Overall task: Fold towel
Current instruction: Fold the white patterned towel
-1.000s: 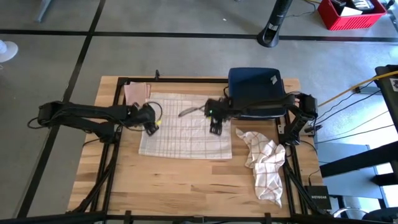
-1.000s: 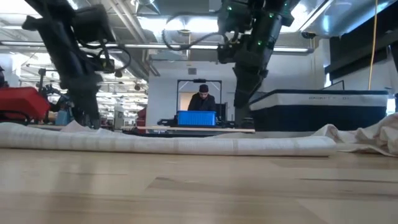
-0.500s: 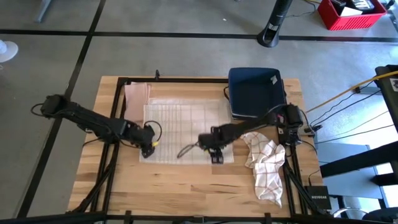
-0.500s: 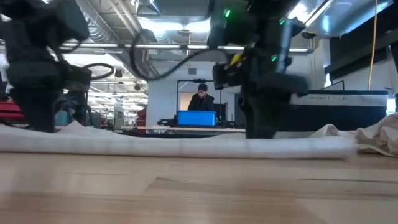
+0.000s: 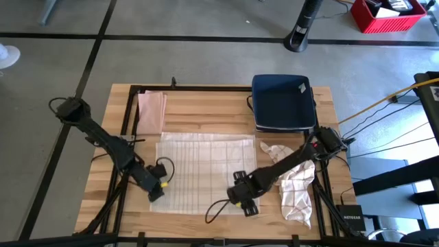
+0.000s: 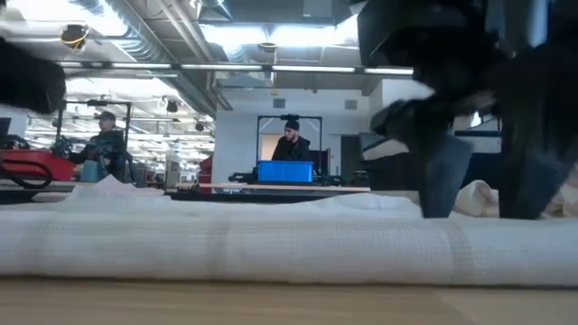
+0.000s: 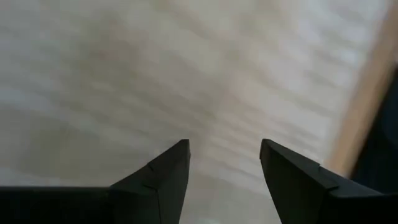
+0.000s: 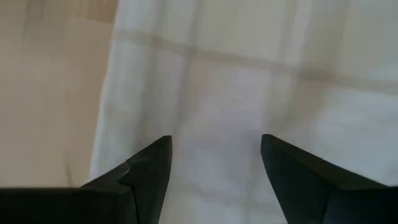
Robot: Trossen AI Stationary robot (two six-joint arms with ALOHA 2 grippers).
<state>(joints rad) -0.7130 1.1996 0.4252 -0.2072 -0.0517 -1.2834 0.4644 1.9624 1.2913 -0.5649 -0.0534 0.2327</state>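
**Towel flat on the bench, both grippers at its near corners**

Workshop room behind, grey floor with dark lines. The wooden table (image 5: 206, 116) carried a black frame along its edges. Beyond it, in the low view, two people showed: one behind a blue crate (image 6: 285, 171), one farther off beside red equipment (image 6: 36, 164).

Count of cloths: three. One checked towel (image 5: 206, 165) lay spread flat at the middle of the table. One crumpled checked cloth (image 5: 291, 182) lay just beside it toward the right arm's side. One folded pinkish cloth (image 5: 151, 110) lay at the far corner on the left arm's side. One dark blue bin (image 5: 282, 103) stood at the far side, a small white tag on it, its writing too small to read. One red bin (image 5: 384, 14) stood on the floor. A dark box near the table's front corner bore white lettering, not legible.

The left gripper (image 5: 156, 193) sat at the towel's near corner on its side, fingers spread with nothing between them; its wrist view showed only blurred surface past the fingers (image 7: 168, 171). The right gripper (image 5: 248, 204) was at the towel's other near corner, fingers (image 8: 149, 165) spread above the checked fabric, grasping nothing.
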